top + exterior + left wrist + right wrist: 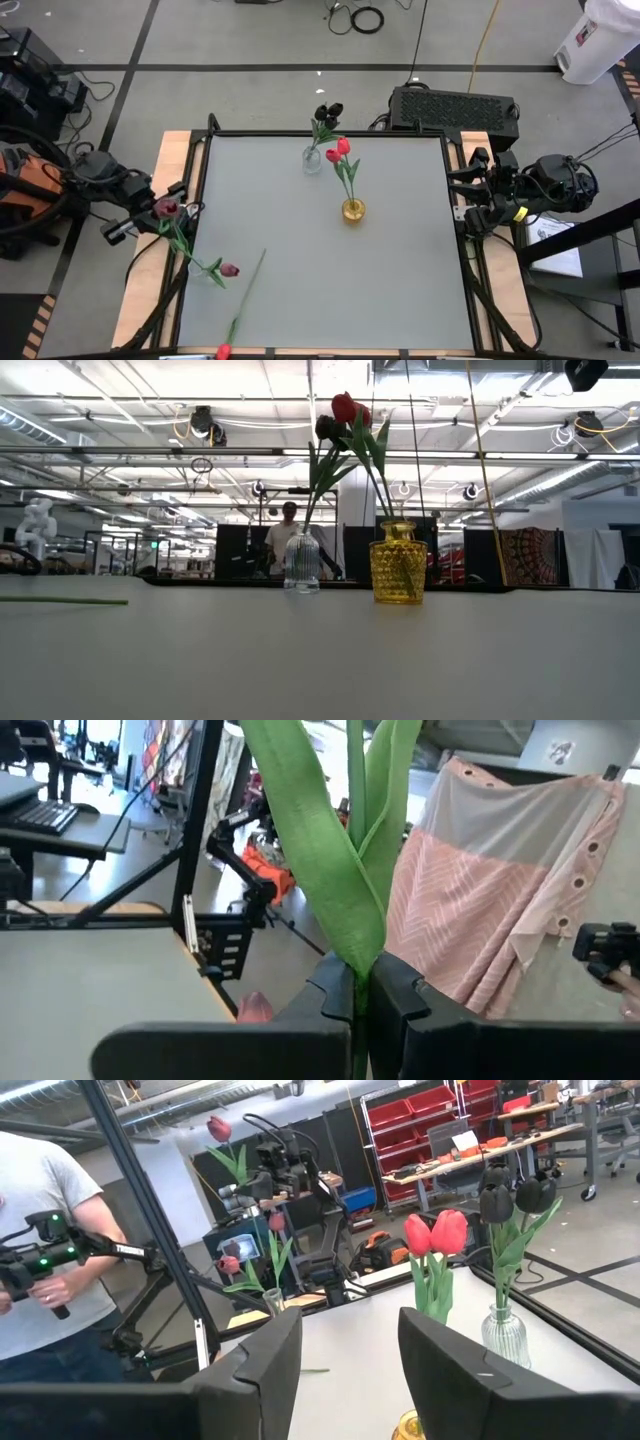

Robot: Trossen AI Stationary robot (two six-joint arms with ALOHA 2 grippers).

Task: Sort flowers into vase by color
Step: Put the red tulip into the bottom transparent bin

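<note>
Now my left claw (pixel 362 995), at the table's (pixel 320 250) left edge, pinches a maroon tulip (pixel 167 208) by its stem; my right claw (pixel 350 1350) waits spread.

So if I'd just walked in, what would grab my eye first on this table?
Probably the two small vases near the table's far side: a yellow vase holding red tulips, and beside it a clear vase with black ones. Next, the left gripper at the table's left edge, shut on the stem of a maroon tulip, with one more flower lying on the table near it.
</note>
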